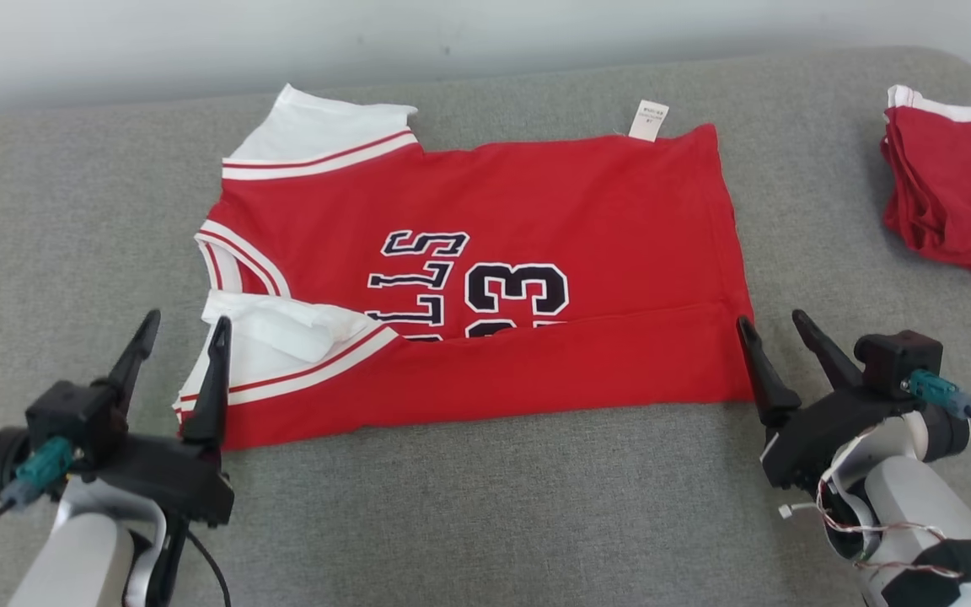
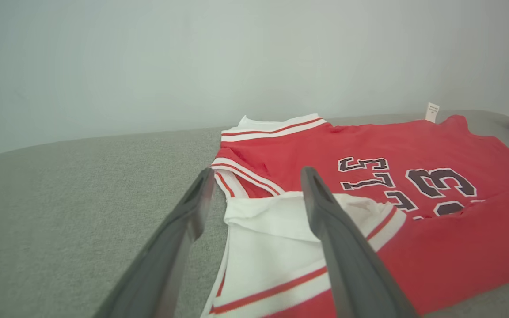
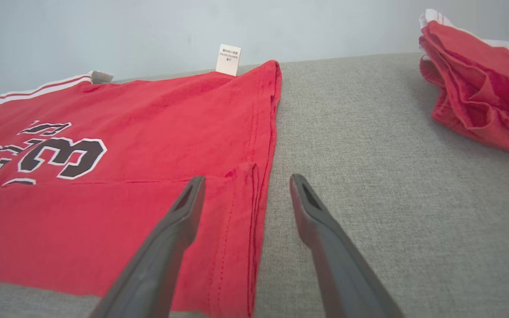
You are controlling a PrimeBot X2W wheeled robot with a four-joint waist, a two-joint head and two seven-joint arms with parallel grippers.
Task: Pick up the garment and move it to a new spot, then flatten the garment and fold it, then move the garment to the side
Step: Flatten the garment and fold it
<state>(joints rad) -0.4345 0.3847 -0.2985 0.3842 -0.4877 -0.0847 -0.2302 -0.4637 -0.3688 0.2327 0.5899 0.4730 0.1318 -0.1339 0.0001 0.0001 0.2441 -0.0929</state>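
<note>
Lower left in the head view, the left gripper stands spread and empty at the white-trimmed shoulder of the red basketball jersey. The right gripper, lower right, is spread at its hem corner. The jersey lies mid-frame on the gray cushion, near edge folded over. Probably light and limp: pinch the fold's two ends.

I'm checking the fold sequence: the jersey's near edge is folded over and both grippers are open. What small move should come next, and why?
Probably close both grippers on the two ends of the folded flap. The near flap already lies folded over the lettering, the left gripper and right gripper stand open at its ends holding nothing, and the far half lies unfolded.
</note>
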